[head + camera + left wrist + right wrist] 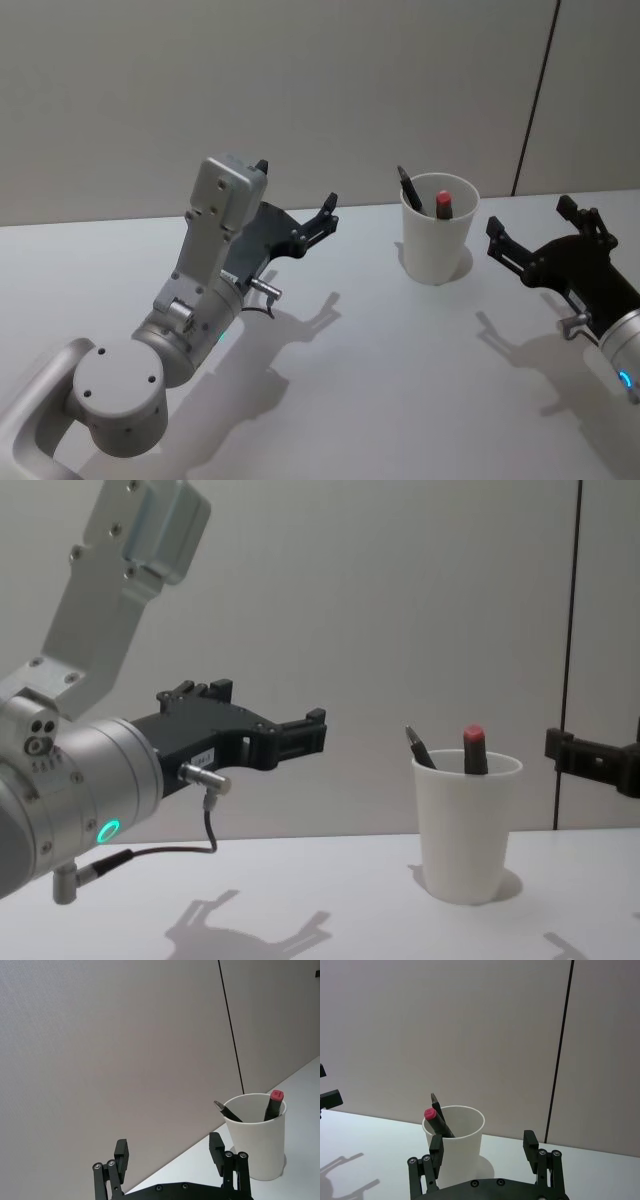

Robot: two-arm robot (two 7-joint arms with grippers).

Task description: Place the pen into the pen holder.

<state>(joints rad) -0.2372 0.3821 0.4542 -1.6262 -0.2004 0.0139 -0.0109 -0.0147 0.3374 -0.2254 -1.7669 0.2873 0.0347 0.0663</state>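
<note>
pens (410,188) in pen holder (436,248) | L tool (296,200) & R tool (528,228) open, empty

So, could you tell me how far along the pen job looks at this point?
Done, it appears: a dark pen and a red-capped one stand inside the white pen holder. Nothing is in hand: the left hand and right hand hang open and empty on either side of it. Little seems left beyond withdrawing.

white table (380,380) — pen holder (437,245) upright
</note>
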